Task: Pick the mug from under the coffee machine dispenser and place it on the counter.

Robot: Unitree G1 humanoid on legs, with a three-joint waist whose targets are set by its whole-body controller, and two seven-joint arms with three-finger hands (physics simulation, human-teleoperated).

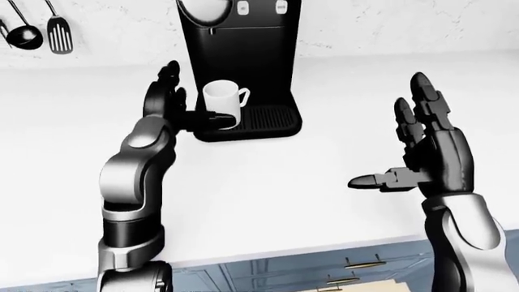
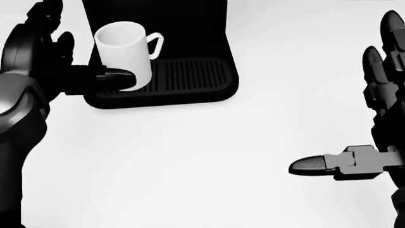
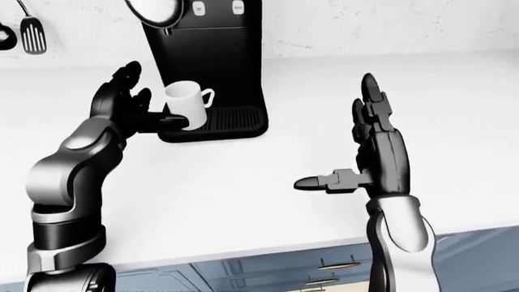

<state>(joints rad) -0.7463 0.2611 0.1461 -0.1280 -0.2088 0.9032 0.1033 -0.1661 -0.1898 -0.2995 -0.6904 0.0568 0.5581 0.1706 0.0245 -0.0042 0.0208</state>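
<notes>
Observed: 1 white mug [image 2: 125, 52] stands on the ribbed drip tray [image 2: 190, 76] of 1 black coffee machine [image 1: 239, 55], at the tray's left end, handle turned toward the right of the head view. The mug is not yet on the desk [image 2: 190, 166].

Left hand [image 2: 76, 71]: its thumb lies across the lower near wall of the mug, and the other fingers [image 1: 168, 85] stand upright just left of the cup. The fingers are spread, not closed round the mug; whether any finger touches the far wall cannot be told.

Right hand [image 1: 421, 146]: spread wide and holding nothing, palm turned inward, thumb pointing left, well apart from the mug and machine.

Count: 1 mug, 1 coffee machine, 2 hands, 2 utensils [image 1: 32, 30] hanging on the wall at upper left of the left-eye view, 2 drawer handles [image 1: 357, 267] visible below the desk edge.

Risks, as judged:
- The thumb bears low on the mug. If the hand closes from there with no opposing contact higher up, the cup may tip toward the machine or slide along the tray.
- The dispenser housing overhangs the mug. A lift straight up may strike it; the cup probably needs drawing out sideways first.
- The tray sits raised above the desk. Dragging the mug off its lip could topple it.
</notes>
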